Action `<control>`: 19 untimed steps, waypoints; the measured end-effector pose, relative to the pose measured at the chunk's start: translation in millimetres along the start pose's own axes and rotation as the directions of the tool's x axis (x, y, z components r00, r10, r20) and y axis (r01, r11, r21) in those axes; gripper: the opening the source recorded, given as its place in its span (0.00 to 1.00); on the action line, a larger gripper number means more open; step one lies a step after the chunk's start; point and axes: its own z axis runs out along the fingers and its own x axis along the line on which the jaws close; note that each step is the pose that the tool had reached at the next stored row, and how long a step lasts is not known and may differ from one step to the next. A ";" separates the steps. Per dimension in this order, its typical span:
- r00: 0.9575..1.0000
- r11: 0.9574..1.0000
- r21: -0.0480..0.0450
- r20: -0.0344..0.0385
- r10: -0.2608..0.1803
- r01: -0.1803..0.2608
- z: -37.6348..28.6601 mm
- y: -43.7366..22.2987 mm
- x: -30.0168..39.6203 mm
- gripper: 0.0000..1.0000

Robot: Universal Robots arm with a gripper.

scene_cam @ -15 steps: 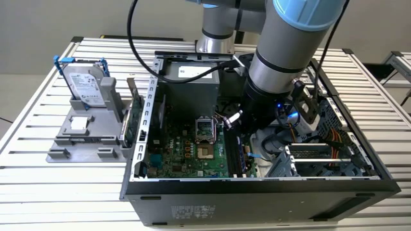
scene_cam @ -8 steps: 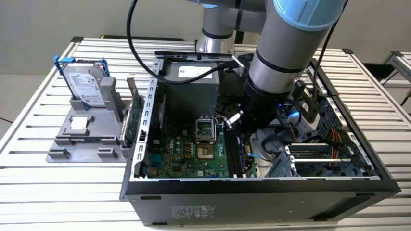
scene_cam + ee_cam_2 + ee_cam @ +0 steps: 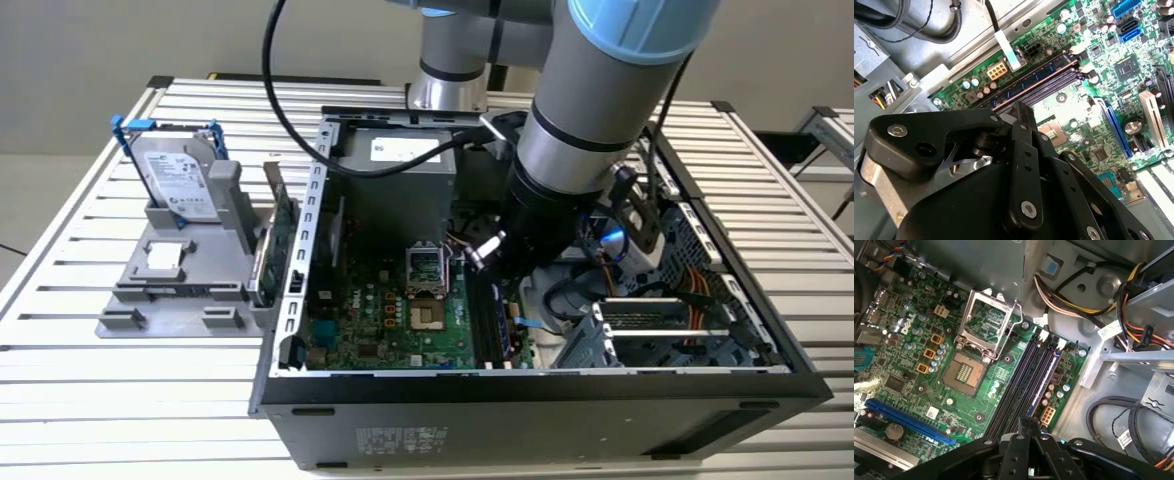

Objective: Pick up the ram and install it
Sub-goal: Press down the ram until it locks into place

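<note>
The open computer case (image 3: 534, 400) fills the exterior view's middle, with the motherboard (image 3: 387, 320) on its floor and the arm (image 3: 587, 110) reaching in from above. At the exterior view's left, a grey holder (image 3: 174, 290) carries the hard drive (image 3: 180, 175) upright. In both wrist views the gripper (image 3: 1021, 109) (image 3: 1028, 421), fingers drawn together and holding nothing, hovers over the memory slots. The ram (image 3: 1026, 82) (image 3: 1048, 380) appears to be seated in one of them.
</note>
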 end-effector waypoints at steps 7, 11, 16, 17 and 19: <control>1.000 1.000 -0.002 -0.001 -0.031 0.031 0.1 0.1 0.0 0.00; 0.999 0.999 -0.002 -0.001 -0.049 0.049 0.1 0.1 -0.1 0.00; 0.997 0.997 -0.002 -0.002 -0.072 0.072 0.0 0.2 -0.1 0.00; 0.997 0.997 -0.002 -0.002 -0.076 0.076 0.0 0.2 -0.1 0.00; 0.996 0.996 -0.003 -0.002 -0.084 0.084 0.0 0.2 -0.1 0.00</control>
